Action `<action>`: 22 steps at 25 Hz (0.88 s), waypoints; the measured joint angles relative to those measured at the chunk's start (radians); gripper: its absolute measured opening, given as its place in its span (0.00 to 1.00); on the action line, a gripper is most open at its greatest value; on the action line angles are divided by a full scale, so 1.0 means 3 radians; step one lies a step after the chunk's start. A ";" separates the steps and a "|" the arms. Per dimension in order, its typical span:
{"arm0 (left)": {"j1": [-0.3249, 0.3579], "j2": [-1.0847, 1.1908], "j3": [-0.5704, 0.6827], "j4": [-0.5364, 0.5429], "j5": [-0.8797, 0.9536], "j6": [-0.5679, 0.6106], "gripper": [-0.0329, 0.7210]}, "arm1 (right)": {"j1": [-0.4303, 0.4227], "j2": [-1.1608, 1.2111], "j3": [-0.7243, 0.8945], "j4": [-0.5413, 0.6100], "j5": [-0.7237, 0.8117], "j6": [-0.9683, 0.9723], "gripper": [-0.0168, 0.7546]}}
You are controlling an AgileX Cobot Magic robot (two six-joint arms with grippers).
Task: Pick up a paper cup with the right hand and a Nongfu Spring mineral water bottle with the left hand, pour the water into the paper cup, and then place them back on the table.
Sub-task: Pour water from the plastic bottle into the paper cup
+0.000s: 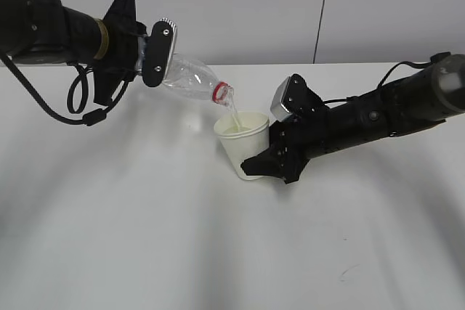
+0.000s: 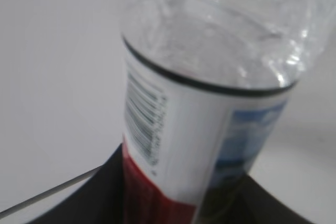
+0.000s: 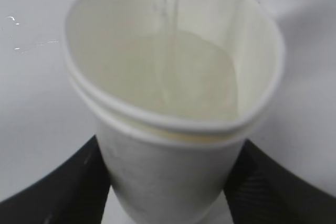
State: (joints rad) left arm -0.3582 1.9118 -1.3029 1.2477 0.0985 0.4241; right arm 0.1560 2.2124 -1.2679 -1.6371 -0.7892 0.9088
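My left gripper (image 1: 149,56) is shut on the clear Nongfu Spring bottle (image 1: 190,80), held in the air and tilted mouth-down to the right, red neck ring (image 1: 220,92) over the cup. A thin stream of water (image 1: 234,112) runs into the cream-white paper cup (image 1: 241,143). My right gripper (image 1: 265,159) is shut on the cup and holds it just above the white table (image 1: 145,237). In the left wrist view the bottle's red-white label (image 2: 178,150) fills the jaws. In the right wrist view the cup (image 3: 168,156) sits squeezed between the black fingers (image 3: 63,187), holding water (image 3: 178,77).
A small dark scuff mark (image 1: 347,274) lies on the table at the front right. A few water drops (image 3: 31,45) lie on the table beside the cup. A grey wall with a dark vertical seam (image 1: 320,12) stands behind the table.
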 joint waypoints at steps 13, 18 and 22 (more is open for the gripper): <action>0.0000 0.0000 0.0000 0.0006 -0.0025 0.0000 0.41 | 0.0000 0.0000 0.0000 0.0026 0.0000 0.0000 0.61; 0.0000 0.0000 0.0000 -0.0176 -0.0028 -0.0042 0.40 | 0.0000 0.0000 0.0000 0.0214 0.0000 -0.0119 0.61; 0.0000 0.0000 0.0000 -0.0632 -0.0093 -0.0049 0.40 | 0.0000 0.0000 0.0000 0.0396 0.0008 -0.0300 0.61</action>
State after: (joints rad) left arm -0.3582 1.9118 -1.3029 1.0582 0.0707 0.4093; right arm 0.1560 2.2124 -1.2679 -1.5183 -0.7870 0.8189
